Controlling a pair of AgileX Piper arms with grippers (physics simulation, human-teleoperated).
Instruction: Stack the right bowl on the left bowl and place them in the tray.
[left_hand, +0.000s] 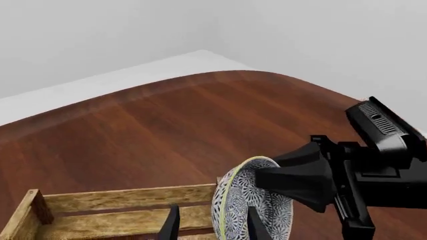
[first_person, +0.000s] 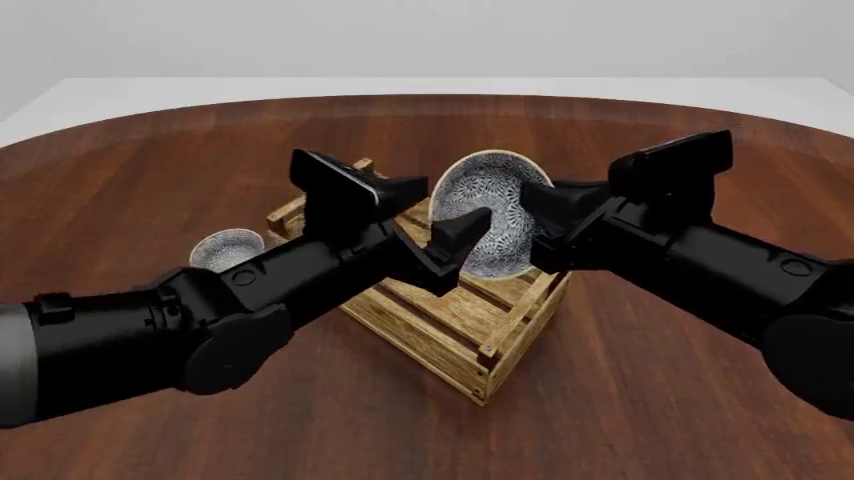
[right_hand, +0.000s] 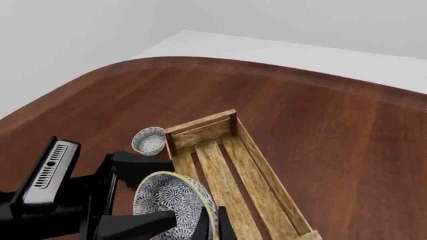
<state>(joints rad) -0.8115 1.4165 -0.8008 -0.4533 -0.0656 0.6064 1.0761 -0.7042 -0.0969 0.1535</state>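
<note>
Right bowl (first_person: 487, 213): I see it lifted clear of the table, tipped up on edge so its patterned inside faces my camera, hanging over the right end of the tray.
Right gripper (first_person: 530, 228): it comes in from the right and I read it as clamped on the right bowl's rim; in the right wrist view the fingers (right_hand: 202, 226) sit either side of the rim of the bowl (right_hand: 175, 204).
Left gripper (first_person: 461, 240): it reaches in from the left and meets the same bowl at its lower left edge. In the left wrist view the two fingertips (left_hand: 171, 223) stand apart, one just beside the tipped bowl (left_hand: 252, 202); I cannot tell whether they pinch the rim or merely touch it.
Left bowl (first_person: 224, 249): it sits upright on the table, just to the left of the tray and partly hidden behind my left arm. The right wrist view shows it (right_hand: 149, 140) close to the tray's end rail, outside the slats.
Tray (first_person: 454, 320): it lies diagonally on the brown table (first_person: 641, 400), under both grippers; I see only bare slats (right_hand: 230, 180) inside it.
</note>
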